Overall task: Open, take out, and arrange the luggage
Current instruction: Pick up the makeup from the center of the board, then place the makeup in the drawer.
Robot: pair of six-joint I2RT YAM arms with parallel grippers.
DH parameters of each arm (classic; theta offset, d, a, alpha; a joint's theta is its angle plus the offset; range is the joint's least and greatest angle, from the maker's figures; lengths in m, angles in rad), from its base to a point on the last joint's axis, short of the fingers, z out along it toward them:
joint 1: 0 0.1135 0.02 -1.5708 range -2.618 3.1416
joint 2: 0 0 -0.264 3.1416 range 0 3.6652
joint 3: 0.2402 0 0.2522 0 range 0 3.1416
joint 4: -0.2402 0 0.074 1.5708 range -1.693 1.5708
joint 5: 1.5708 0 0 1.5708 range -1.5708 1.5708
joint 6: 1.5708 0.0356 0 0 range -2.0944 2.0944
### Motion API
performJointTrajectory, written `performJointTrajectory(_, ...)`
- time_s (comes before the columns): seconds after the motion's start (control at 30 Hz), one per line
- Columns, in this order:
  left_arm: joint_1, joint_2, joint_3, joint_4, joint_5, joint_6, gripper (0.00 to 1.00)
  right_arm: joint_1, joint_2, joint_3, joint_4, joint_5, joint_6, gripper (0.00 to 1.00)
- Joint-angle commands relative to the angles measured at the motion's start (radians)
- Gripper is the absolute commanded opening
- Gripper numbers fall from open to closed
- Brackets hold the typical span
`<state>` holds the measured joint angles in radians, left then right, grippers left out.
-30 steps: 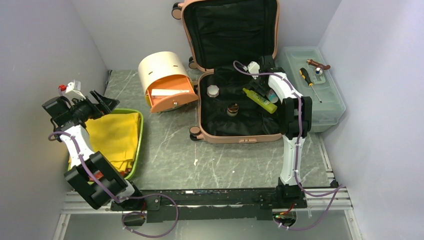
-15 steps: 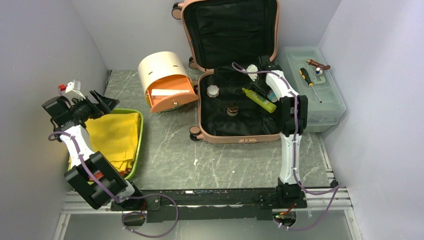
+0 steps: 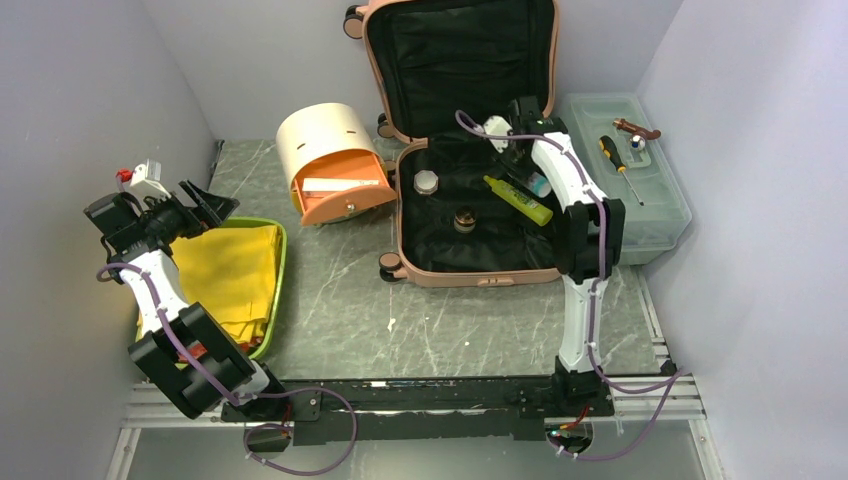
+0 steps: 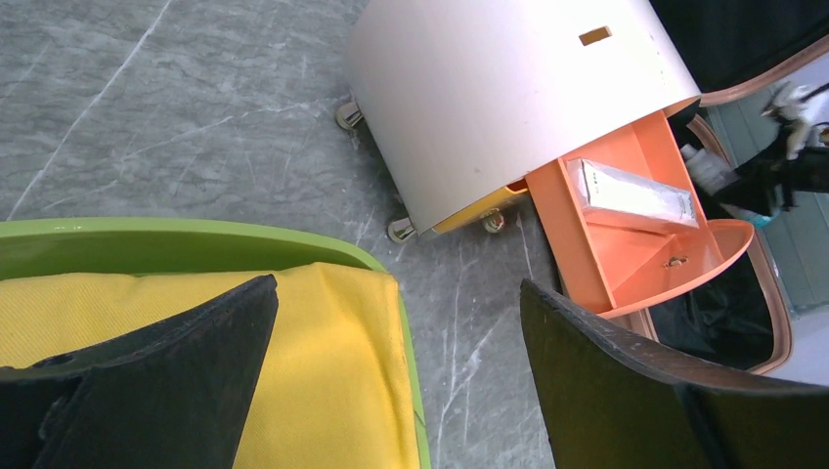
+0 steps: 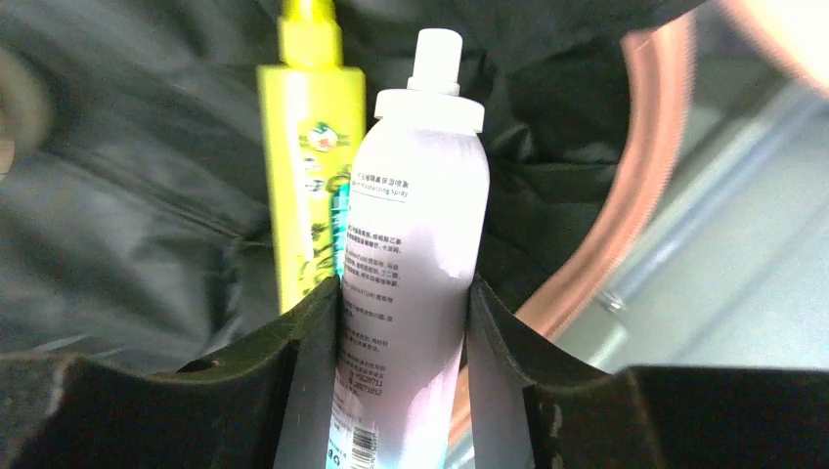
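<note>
The worktop is grey-green stone with thin white veins. At its far edge the luggage has a salmon-pink shell and black lining, and on that lining lies a yellow-green bottle with green markings. The spray can is pale lilac with fine dark print and a white cap. My right gripper and my left gripper are matt black. Toward the far left corner the half-round box is cream, its drawer orange. By the left edge, a lime-green tray carries a yellow cloth. At the right edge, the toolbox is translucent grey-green.
</note>
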<state>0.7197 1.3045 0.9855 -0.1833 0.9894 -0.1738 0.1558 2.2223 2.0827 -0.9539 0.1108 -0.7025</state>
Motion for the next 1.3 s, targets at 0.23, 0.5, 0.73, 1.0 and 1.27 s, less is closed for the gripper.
performJointTrajectory(0.23, 0.007, -0.024, -0.001, 0.028, 0.016, 0.006, 1.00, 0.270, -0.279, 0.100, 0.047, -0.090, 0.026, 0.01)
performJointTrajectory(0.5, 0.007, -0.031, -0.006, 0.027, 0.011, 0.012, 1.00, 0.470, -0.222, 0.263, 0.177, -0.144, -0.009, 0.00)
performJointTrajectory(0.73, 0.012, -0.039, -0.008, 0.028, 0.012, 0.014, 0.99, 0.607, -0.118, 0.299, 0.312, -0.140, -0.127, 0.00)
performJointTrajectory(1.0, 0.021, -0.040, -0.011, 0.030, 0.017, 0.014, 1.00, 0.705, -0.043, 0.302, 0.389, -0.114, -0.226, 0.00)
performJointTrajectory(1.27, 0.024, -0.037, -0.015, 0.038, 0.024, 0.011, 0.99, 0.720, -0.015, 0.262, 0.502, -0.066, -0.310, 0.08)
